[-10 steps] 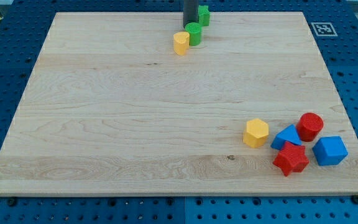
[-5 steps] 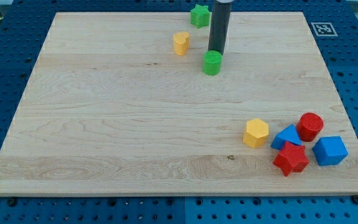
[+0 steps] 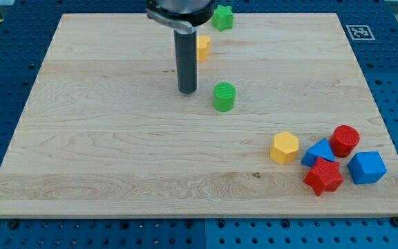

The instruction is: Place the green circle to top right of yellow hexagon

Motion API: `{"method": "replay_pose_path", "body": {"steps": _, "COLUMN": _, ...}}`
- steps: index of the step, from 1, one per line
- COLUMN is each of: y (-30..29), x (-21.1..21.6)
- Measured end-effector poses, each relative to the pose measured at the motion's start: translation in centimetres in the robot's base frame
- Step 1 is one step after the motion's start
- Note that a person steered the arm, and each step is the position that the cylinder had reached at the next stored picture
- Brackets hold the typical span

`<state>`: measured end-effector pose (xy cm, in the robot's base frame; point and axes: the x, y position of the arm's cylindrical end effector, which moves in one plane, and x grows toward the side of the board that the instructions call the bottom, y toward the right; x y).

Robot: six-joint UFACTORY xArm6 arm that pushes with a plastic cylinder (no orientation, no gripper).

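The desk (image 3: 116, 159) carries the blocks. The rod carries no fingers; my tip (image 3: 187, 91) has shifted towards the desk's left edge and now stands apart from the green circle (image 3: 223, 97). The circle has moved further from the top edge, resting well up-left of the yellow hexagon (image 3: 285, 148) near the bottom-right corner.

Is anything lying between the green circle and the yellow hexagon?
No. In the camera view, only bare board separates the green circle and the yellow hexagon.
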<state>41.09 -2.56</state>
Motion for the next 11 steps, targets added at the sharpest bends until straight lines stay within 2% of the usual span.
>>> {"method": "replay_pose_path", "body": {"steps": 1, "y": 3.5, "x": 0.3}}
{"method": "replay_pose_path", "body": {"steps": 3, "y": 9.1, "x": 5.5}}
{"method": "replay_pose_path", "body": {"steps": 4, "y": 12.0, "x": 6.6}}
{"method": "replay_pose_path", "body": {"steps": 5, "y": 11.9, "x": 6.8}}
{"method": "replay_pose_path", "body": {"steps": 6, "y": 10.5, "x": 4.2}}
{"method": "replay_pose_path", "body": {"steps": 7, "y": 11.3, "x": 3.4}}
{"method": "replay_pose_path", "body": {"steps": 10, "y": 15.1, "x": 7.1}}
{"method": "replay_pose_path", "body": {"steps": 11, "y": 14.6, "x": 4.1}}
